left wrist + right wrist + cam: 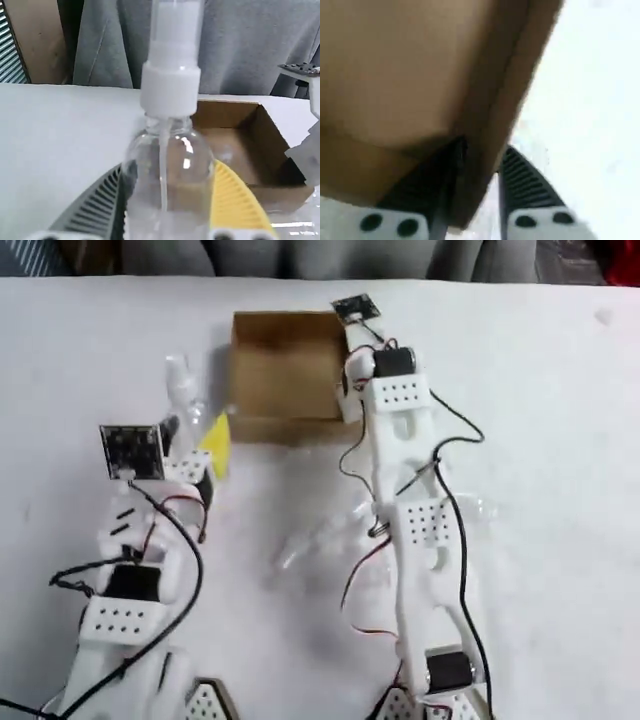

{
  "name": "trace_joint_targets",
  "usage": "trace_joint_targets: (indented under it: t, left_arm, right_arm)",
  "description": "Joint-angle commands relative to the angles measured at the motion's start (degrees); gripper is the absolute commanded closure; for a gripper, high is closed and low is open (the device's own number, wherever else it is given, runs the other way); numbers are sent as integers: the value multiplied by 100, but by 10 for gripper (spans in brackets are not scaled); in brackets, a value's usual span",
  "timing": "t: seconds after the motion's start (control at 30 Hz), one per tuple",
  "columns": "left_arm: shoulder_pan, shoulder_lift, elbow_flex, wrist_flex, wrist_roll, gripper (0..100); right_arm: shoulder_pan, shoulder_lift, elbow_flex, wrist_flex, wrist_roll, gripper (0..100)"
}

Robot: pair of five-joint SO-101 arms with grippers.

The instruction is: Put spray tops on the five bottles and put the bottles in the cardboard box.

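Left gripper (168, 172) with a bottle (165, 195), right gripper (484, 147) at the cardboard box (285, 375)
The left grey and yellow fingers are closed on a clear bottle with its spray top (170, 80) on, just left of the box. The right fingers stand apart astride the box's right wall, one inside, one outside. More bottles (320, 535) lie on the tabletop (560, 390)

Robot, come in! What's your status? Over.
Left gripper shut on bottle, spray top on. Right gripper astride cardboard box wall. Loose bottles lying on table.
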Motion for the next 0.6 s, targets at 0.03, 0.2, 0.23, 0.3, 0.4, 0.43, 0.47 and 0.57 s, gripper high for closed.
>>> trace_joint_targets:
  t: [0.03,0.2,0.23,0.3,0.4,0.43,0.47,0.57]
  left_arm:
    - [-48,-4,-440,-149,79,978]
    - [-57,-4,-440,-141,79,978]
    - [-57,-4,-440,-141,79,978]
    - [-57,-4,-440,-141,70,978]
    - [-57,-4,-440,-141,70,978]
    - [-57,-4,-440,-141,62,978]
    - [-57,-4,-440,-141,62,978]
    - [-57,-4,-440,-141,62,978]
  right_arm:
    - [-31,-453,-264,681,800,985]
    - [127,-453,-255,734,1477,983]
    - [145,-453,-246,734,1609,983]
    - [189,-453,-246,752,1881,984]
    - [242,-462,-237,760,1987,984]
    - [242,-470,-237,769,1987,984]
    - [242,-479,-237,769,1934,984]
    - [242,-699,211,769,1653,984]
